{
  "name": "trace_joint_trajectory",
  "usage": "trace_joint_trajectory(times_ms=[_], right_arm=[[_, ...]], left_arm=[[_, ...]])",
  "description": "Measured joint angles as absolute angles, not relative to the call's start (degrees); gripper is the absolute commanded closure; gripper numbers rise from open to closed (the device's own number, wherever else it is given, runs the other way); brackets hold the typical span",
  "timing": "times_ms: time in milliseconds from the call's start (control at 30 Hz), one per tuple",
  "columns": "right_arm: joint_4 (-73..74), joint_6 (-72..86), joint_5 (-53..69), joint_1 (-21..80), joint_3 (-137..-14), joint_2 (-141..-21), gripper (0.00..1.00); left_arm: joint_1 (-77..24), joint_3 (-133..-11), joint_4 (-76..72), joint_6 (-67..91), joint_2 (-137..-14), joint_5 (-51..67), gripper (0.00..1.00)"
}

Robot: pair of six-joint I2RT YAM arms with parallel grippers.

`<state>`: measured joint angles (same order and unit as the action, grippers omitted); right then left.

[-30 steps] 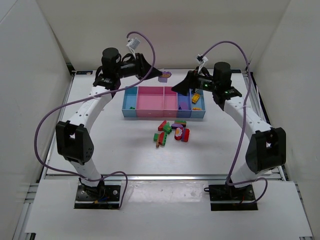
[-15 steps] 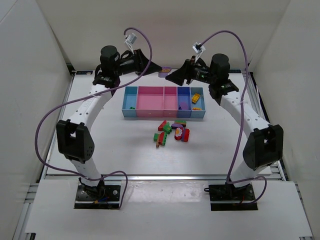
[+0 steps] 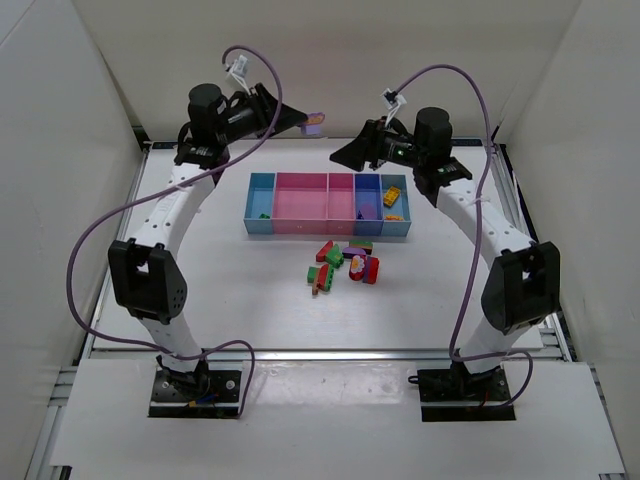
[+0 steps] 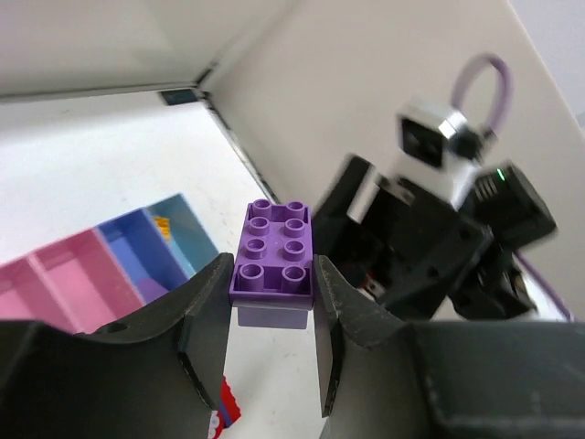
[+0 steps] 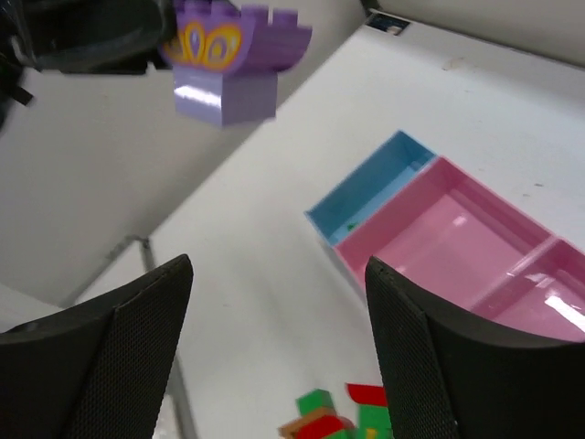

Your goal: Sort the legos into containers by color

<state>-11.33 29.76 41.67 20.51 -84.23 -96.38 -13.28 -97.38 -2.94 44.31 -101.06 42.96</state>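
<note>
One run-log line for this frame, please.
left gripper: shut on purple brick, aloft | right gripper: open, empty, facing brick | loose legos: piled before bins

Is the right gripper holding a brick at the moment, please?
No, the right gripper stands open with nothing between its fingers, while the purple brick is clamped in the left gripper.

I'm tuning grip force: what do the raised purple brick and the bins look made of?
Purple brick: likely hard moulded plastic, smooth semi-gloss; crisp studs, soft highlight on its side. Bins: seemingly thin moulded plastic, glossy; light reflects off the pink floors.
</note>
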Motion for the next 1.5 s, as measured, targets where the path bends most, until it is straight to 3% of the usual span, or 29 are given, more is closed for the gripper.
trace_joint_trajectory(times_ms=[200, 400, 700, 1100, 1500], right_arm=[[-2.5, 7.7, 30.6, 23.6, -79.0, -90.0, 0.21], [-9.4, -23.4, 12.9, 40.7, -66.8, -80.1, 0.27], [-26.7, -46.4, -4.9, 48.2, -63.6, -88.1, 0.24], [-37.0, -50.6, -9.7, 48.7, -64.0, -92.6, 0.3], [-39.0, -49.6, -4.7, 48.4, -64.7, -93.8, 0.3]], left_arm=[[-11.1, -97.4, 5.9, 48.1, -101.1, 34.1, 0.9], [-11.1, -97.2, 16.3, 54.7, -101.0, 27.7, 0.9], [-11.1, -97.3, 28.8, 65.3, -100.7, 23.8, 0.9], [-11.2, -96.8, 32.5, 73.5, -96.4, 23.4, 0.9], [-11.4, -94.3, 31.6, 75.7, -95.6, 24.4, 0.9]])
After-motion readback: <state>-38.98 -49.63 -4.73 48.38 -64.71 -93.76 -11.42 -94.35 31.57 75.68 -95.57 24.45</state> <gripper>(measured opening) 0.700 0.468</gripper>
